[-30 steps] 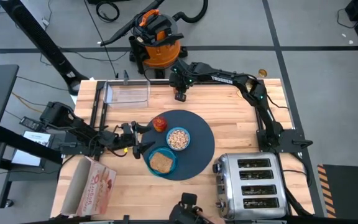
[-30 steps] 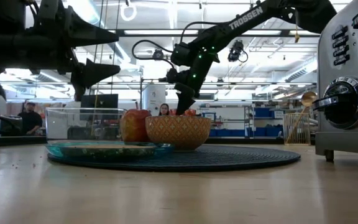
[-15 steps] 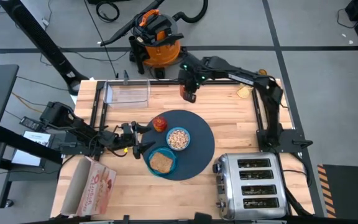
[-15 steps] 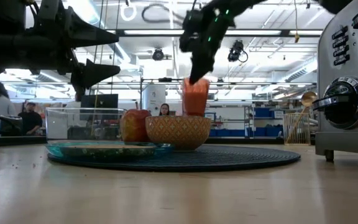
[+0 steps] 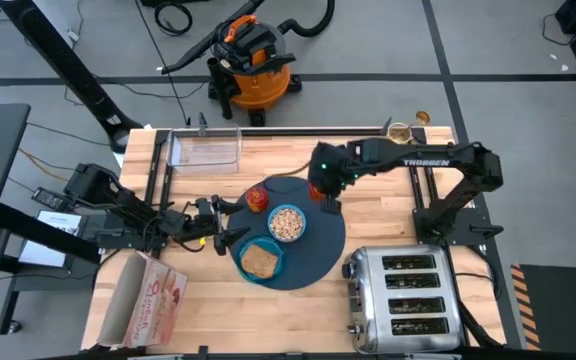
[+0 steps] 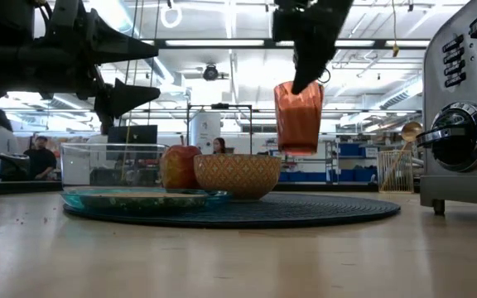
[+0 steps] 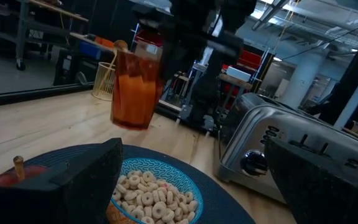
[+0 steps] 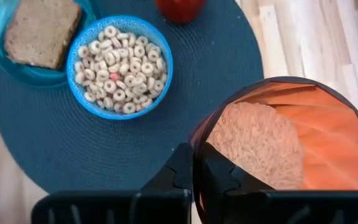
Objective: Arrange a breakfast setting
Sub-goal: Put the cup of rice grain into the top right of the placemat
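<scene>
I'm carrying in the drink. Below my right gripper [image 5: 320,187] lies the mat [image 5: 323,245], its rim just under the load; next I'd lower onto bare mat beside the bowl [image 5: 287,222], where I judge there is room. The cup [image 6: 298,116] hangs clamped by its rim in those jaws. My left gripper [image 5: 220,222] waits released beside the plate [image 5: 246,270].

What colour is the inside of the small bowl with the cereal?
The bowl is light blue inside, with a blue rim. The right wrist view shows it best.
</scene>
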You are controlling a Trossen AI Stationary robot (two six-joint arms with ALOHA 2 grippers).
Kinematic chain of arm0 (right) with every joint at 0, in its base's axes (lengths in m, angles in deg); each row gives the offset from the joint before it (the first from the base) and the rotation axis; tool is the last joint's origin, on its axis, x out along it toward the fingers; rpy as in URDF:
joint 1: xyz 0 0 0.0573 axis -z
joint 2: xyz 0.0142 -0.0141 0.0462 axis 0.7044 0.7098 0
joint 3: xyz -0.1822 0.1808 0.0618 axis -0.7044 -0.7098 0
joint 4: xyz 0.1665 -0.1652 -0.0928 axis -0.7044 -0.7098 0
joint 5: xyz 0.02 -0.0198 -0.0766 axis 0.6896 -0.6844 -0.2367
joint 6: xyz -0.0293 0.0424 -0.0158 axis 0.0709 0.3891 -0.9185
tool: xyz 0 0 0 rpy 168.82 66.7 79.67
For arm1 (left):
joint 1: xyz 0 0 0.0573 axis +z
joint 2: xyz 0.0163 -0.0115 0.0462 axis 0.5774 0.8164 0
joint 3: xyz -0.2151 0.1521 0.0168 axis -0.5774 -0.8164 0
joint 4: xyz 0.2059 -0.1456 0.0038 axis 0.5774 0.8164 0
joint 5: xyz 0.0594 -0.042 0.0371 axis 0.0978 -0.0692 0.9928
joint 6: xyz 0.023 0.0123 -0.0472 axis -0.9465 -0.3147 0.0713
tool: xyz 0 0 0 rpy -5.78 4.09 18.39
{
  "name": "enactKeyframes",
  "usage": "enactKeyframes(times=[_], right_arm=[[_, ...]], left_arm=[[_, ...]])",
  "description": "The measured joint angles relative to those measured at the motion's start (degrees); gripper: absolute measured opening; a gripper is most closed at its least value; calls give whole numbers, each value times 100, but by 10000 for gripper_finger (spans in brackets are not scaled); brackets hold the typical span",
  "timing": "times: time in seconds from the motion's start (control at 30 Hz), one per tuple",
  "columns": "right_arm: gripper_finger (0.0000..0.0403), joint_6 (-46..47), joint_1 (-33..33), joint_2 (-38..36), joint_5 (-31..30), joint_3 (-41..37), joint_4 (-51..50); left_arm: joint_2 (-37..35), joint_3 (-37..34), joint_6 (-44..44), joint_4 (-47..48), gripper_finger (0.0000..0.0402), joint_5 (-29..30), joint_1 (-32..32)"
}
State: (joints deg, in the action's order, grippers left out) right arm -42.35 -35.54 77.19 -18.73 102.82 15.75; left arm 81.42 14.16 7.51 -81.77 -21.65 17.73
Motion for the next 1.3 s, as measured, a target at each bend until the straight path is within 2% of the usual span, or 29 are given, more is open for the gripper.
enactKeyframes(times=[0.23, 0.37, 0.63, 0.87, 1.13, 1.3], right_arm=[[12, 152, -293, -95, -226, -296, 281], [12, -113, -408, -95, -239, -292, 409], [12, -467, -304, -95, -399, -292, 364], [12, -424, -219, -95, -424, -296, 313], [12, -248, -194, -91, -480, -872, 642], [12, -261, -196, -80, -803, -1404, 1103]], left_arm=[[0, 0, 0, 2, 396, -2, 0], [0, 0, 0, 2, 396, -2, 0], [0, 0, 0, 2, 396, -2, 0], [0, 0, 2, 2, 396, -1, 0], [0, 0, 2, -2, 396, -2, 0], [0, 0, -2, 4, 396, 0, 0]])
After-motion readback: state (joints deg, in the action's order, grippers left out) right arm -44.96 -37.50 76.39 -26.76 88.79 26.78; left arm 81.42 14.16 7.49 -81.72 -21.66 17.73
